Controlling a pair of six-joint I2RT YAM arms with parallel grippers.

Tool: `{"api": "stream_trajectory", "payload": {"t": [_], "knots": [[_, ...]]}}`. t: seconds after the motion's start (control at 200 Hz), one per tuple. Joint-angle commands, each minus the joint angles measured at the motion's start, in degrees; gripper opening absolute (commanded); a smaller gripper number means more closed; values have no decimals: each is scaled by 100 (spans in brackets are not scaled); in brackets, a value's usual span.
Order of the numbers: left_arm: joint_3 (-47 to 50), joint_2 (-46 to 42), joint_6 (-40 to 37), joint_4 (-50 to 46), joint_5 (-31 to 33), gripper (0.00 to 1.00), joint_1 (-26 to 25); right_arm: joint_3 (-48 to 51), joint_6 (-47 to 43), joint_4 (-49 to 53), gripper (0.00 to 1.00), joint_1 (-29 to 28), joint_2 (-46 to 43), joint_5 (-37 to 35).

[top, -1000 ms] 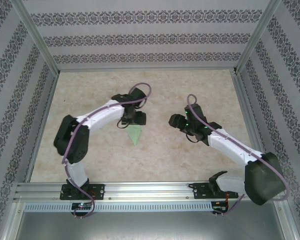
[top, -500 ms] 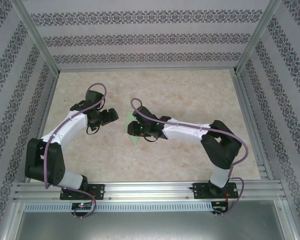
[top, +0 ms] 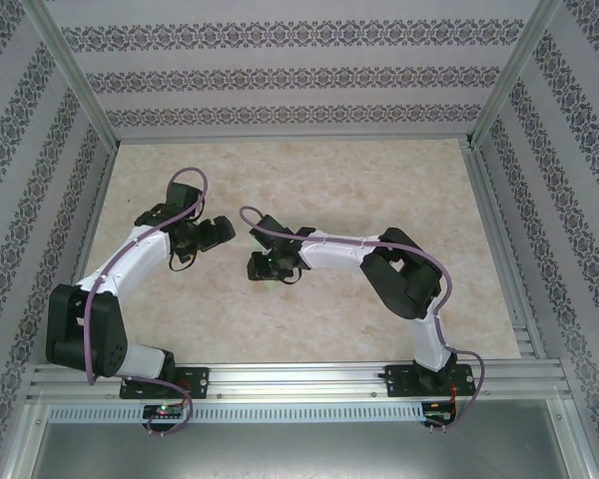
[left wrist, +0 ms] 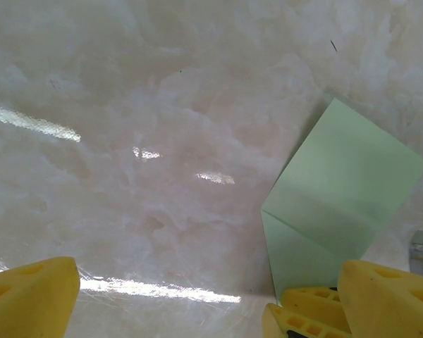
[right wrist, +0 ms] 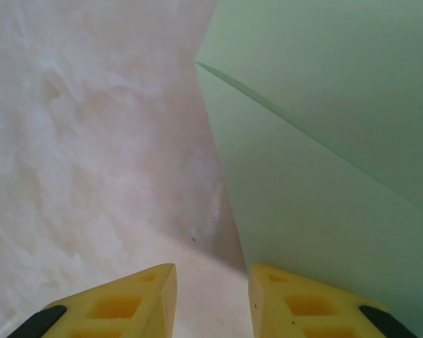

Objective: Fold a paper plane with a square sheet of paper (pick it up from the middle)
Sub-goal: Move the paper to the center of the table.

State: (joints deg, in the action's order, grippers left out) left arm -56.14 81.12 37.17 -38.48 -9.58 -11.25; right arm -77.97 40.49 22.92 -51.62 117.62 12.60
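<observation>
The pale mint-green paper [left wrist: 342,197] lies on the table, folded into a kite shape with a diagonal crease. My left gripper [left wrist: 211,310] stands wide open to the left of it, with table, part of the paper and my right gripper's fingertips showing between its fingers; seen from above, this left gripper [top: 223,230] is clear of the sheet. My right gripper [top: 263,267] sits over the paper and hides most of it in the top view. In the right wrist view the right gripper [right wrist: 211,282] has a narrow gap showing bare table, and its right finger [right wrist: 303,303] rests at the edge of the paper [right wrist: 324,176].
The marble-look tabletop [top: 379,190] is boxed in by patterned walls and an aluminium frame [top: 280,377] along the near edge. The right arm's elbow [top: 404,274] is folded over the table's right side, and the left arm's elbow [top: 85,329] sits near the left wall.
The left gripper came off the paper, drew back to the left and opened wider. The right arm swung left across the table onto the paper and its jaws narrowed.
</observation>
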Motion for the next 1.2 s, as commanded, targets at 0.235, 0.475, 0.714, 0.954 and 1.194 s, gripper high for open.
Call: {"api": "stream_trajectory", "payload": {"t": [0.235,0.475,0.714,0.954,1.194], "knots": [[-20,134,-109,282,-260,95,79,668,-2537,1189,34,592,-269,907],[160,126,36,531,-575,95,79,854,-3513,1797,37,1003,-1262,1044],[346,119,164,880,-964,92,35,1136,-902,737,40,897,-2059,-187],[399,134,288,965,-914,91,13,385,371,431,38,550,-1276,-830],[444,117,329,904,-782,91,17,-1093,513,1044,36,498,189,-999]]}}
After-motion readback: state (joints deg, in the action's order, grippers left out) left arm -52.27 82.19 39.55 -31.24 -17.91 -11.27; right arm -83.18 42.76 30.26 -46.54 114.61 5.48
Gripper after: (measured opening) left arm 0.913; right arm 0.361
